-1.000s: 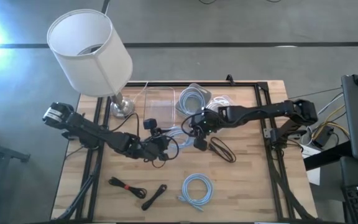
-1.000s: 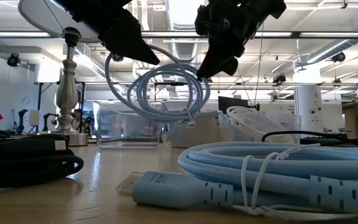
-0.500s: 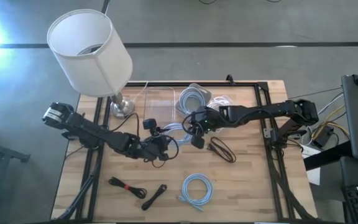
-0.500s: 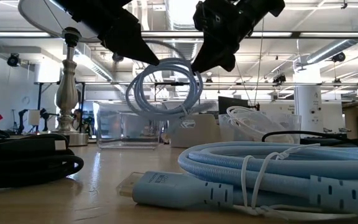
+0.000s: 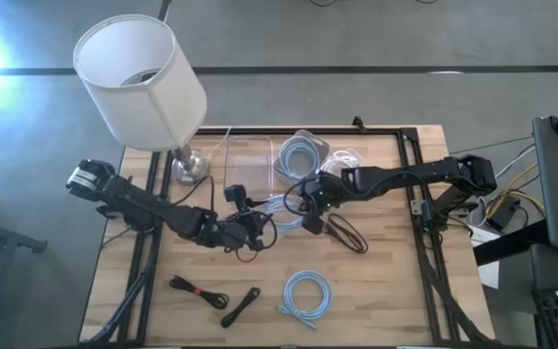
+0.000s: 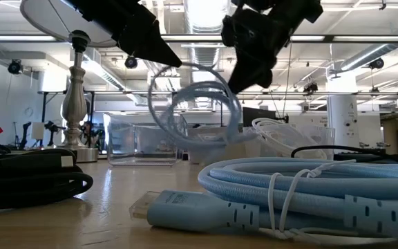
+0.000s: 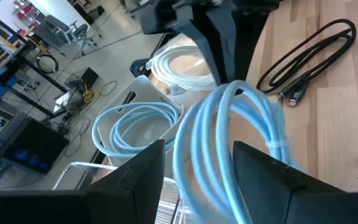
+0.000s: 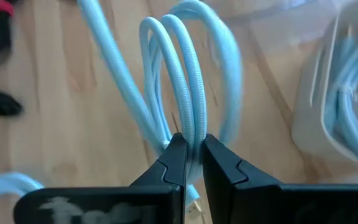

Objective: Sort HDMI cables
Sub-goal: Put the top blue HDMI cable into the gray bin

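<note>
The right gripper [image 8: 191,165] was clenched on a blue coil [image 8: 182,81], the strands pinched between its fingers and the loop standing up from them, clear of the table [image 5: 386,281]. The left gripper [image 5: 257,221] sat just beside it on the coil's far side; its fingers [image 7: 135,177] were spread with the coil [image 7: 229,143] passing between them, and whether they touched it I could not tell — in the low view the coil [image 6: 199,111] hung between the two arms.

Just beyond the right gripper, toward the back of the table, one tub [image 5: 303,155] already held a blue coil [image 7: 132,124], and the tub next to it held a white coil [image 7: 182,65]. A third tub [image 5: 245,165], nearer the lamp [image 5: 143,82], looked empty of cables as far as I could see. Close by the right gripper, on the bare wood, lay a black bundle [image 5: 345,233].

Farther out, toward the front edge, another blue coil [image 5: 305,294] and two more black bundles [image 5: 197,290] [image 5: 241,305] were unsorted.

So, by my reading, two cables were binned, one was in the air — probably bound for the tub with the blue coil — and four remained on the table.
</note>
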